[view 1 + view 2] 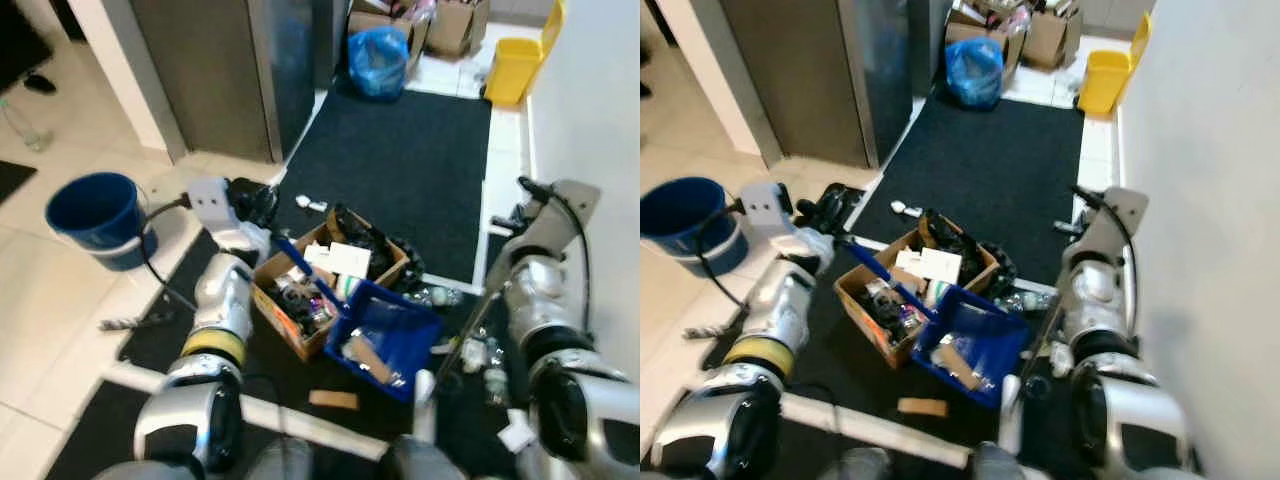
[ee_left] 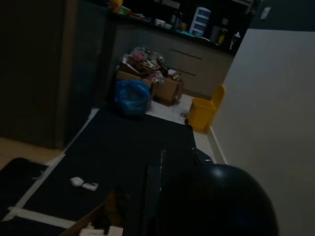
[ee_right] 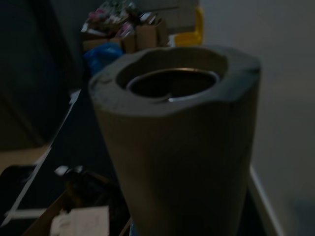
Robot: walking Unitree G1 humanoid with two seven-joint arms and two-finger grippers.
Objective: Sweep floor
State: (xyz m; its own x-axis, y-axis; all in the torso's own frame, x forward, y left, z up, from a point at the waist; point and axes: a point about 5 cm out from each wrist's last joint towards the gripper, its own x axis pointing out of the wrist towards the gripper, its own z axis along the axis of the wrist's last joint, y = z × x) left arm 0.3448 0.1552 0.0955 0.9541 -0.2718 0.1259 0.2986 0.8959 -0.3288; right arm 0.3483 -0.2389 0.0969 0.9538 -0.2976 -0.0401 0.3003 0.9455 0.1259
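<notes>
We hold the blue dustpan [image 1: 385, 338] by its long handle in the left gripper [image 1: 262, 215], beside the cardboard box [image 1: 300, 290]. It seems light and rigid. The right gripper's [image 1: 527, 190] grip on the broom pole [image 3: 177, 142] is visible.

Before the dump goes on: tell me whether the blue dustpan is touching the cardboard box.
Touching. In the left eye view the blue dustpan leans against the near corner of the cardboard box, its rim overlapping the box's edge with no gap.
</notes>
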